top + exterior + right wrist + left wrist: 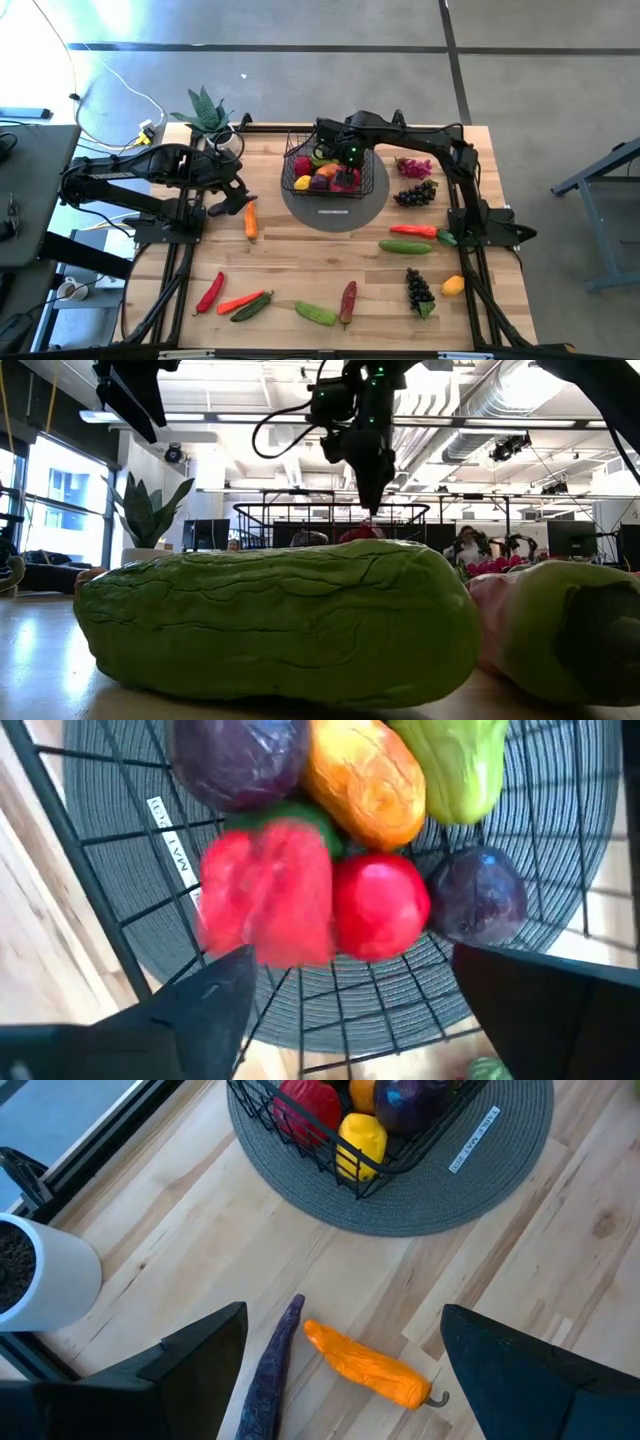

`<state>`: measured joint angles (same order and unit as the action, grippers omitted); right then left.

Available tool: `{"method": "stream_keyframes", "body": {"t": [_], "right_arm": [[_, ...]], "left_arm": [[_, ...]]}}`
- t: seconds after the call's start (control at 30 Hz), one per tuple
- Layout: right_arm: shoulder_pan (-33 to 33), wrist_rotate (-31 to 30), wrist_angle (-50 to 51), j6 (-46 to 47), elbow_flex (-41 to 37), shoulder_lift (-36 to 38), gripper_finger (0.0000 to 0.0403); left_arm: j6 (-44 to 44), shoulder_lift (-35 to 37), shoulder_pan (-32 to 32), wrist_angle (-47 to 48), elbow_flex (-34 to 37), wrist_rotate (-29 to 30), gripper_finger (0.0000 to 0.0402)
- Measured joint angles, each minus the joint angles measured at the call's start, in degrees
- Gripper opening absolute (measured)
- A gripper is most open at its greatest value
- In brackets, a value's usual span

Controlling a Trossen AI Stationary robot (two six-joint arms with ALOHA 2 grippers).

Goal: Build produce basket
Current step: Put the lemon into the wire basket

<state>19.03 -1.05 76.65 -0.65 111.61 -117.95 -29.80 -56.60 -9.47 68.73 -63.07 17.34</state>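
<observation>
my right gripper [345, 165] hangs over the basket [296, 150], which stands on the grey mat [370, 205] at the far middle of the tabletop [300, 260]. its jaws are released, and a red pepper [268, 895] lies just under them among the produce [378, 908] in the basket. my left gripper [232, 198] waits with released jaws above an orange pepper [368, 1365].

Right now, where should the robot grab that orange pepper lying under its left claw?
Across its thick middle, coming straight down. The orange pepper lies flat on the table, long and narrowing to both ends, with the left gripper open over it. A dark purple piece lies alongside, so watch that side.
</observation>
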Motion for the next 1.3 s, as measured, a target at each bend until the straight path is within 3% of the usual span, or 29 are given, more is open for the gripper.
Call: {"method": "stream_keyframes", "body": {"t": [0.2, 0.43, 0.67, 1.3], "right_arm": [[-0.14, 0.04, 3.34, 11.14, 0.00, 0.00, 0.0345], [-2.72, -0.54, 5.89, 17.32, 0.00, 0.09, 0.0346], [-7.25, -7.93, 6.11, 25.39, 0.00, 2.74, 0.0346], [-24.13, -8.40, 13.50, 44.20, 0.06, 5.97, 0.0346]], "left_arm": [[0.01, 0.00, 0.02, -0.01, 0.00, -0.17, 0.0323], [0.02, 0.00, 0.02, 0.00, 0.00, -0.17, 0.0323], [0.00, 0.00, 0.02, 0.00, 0.00, -0.15, 0.0323], [3.13, 0.00, 0.03, 0.00, 0.00, -0.12, 0.0323]]}}
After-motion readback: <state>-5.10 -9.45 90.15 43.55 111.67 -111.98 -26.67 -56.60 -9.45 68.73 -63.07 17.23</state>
